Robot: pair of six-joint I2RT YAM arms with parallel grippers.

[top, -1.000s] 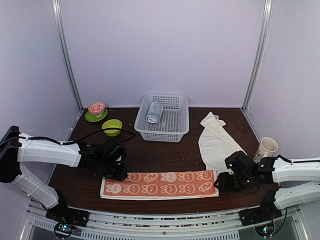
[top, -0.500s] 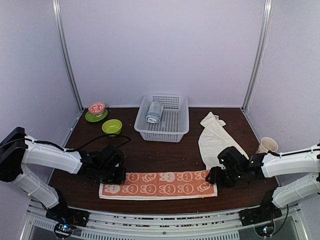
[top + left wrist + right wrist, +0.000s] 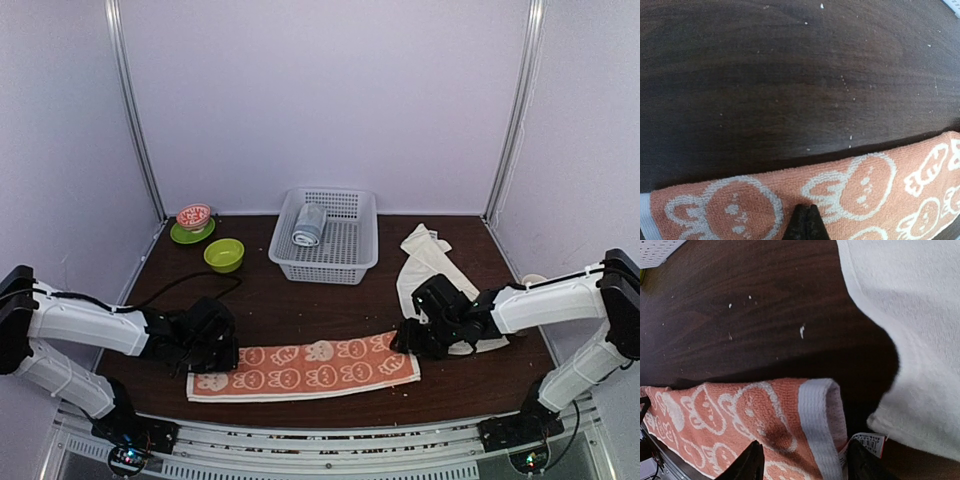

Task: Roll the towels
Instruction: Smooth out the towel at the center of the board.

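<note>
**Orange towel flat near the front edge, one tool at each end**

Closest to you, the orange towel (image 3: 305,365) with white animal prints lies stretched out along the near side of the dark surface (image 3: 300,305). Its right end sits a little farther from you than its left end.

The left tool (image 3: 805,222) is on the left end of this towel. Its fingers are pressed together into one point with the cloth lying flat under them.

The right tool (image 3: 807,462) is on the right end. Its fingers stand apart, and the white-bordered end of the towel lies between them, curled up a little, with a small label beside it. The fingers are not closed on the cloth.

Just behind the right tool lies the white towel (image 3: 430,265). It is loose and unrolled, and it reaches back toward the far right corner.

Farther back on the left stands a green bowl (image 3: 224,254). In the middle is a white basket (image 3: 345,262) with a grey rolled towel (image 3: 309,224) inside. At the far left, a pink bowl (image 3: 193,215) sits on a green plate (image 3: 185,236).
</note>
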